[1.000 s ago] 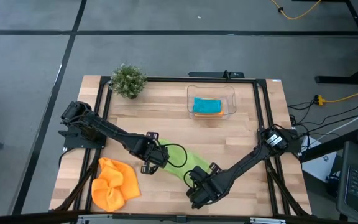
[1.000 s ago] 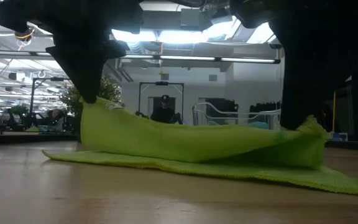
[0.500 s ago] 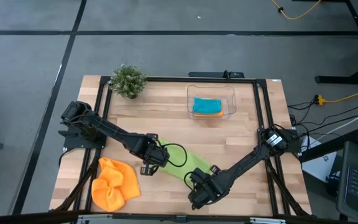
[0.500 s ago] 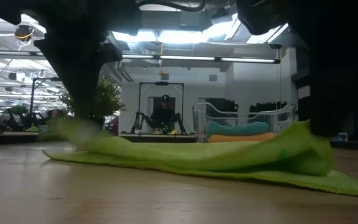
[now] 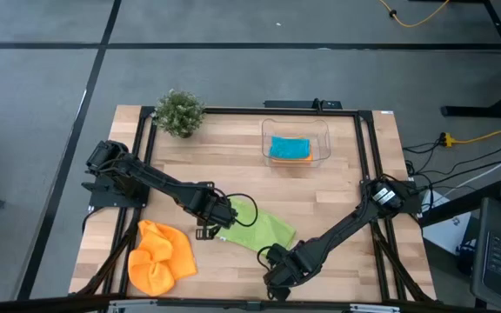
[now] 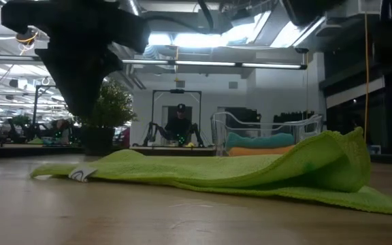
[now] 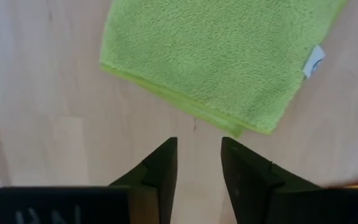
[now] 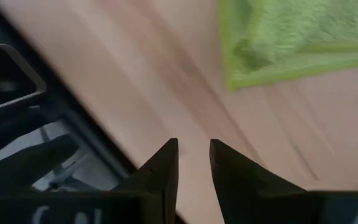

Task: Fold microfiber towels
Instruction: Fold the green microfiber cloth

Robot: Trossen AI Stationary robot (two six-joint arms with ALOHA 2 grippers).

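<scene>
**Lime towel lies on the bench, both jaws clear of it**

We see the lime green towel (image 5: 257, 229) lying near the middle of the front half of the wooden bench (image 5: 337, 187), doubled over on itself. In the low view its right side stands up in a soft hump while the left side lies flat, with a small white tag (image 6: 79, 174) at that flat end. The left gripper (image 5: 211, 228) sits just beside the towel's left end; in its wrist view the jaws stand slightly apart over bare wood, with the towel's corner just ahead of them and nothing between them. The right gripper (image 5: 278, 271) is near the front edge of the bench, just in front of the towel's right end; its jaws are also parted a little and hold nothing, with the towel's folded edge ahead of them.

A crumpled orange towel (image 5: 158, 257) rests at the front left of the bench, close to the left arm. At the back, a clear plastic tub (image 5: 296, 141) holds a folded teal blue towel (image 5: 289, 146) lying on top of another orange towel (image 5: 299, 159). A small potted plant (image 5: 179, 112) stands at the back left corner.
</scene>
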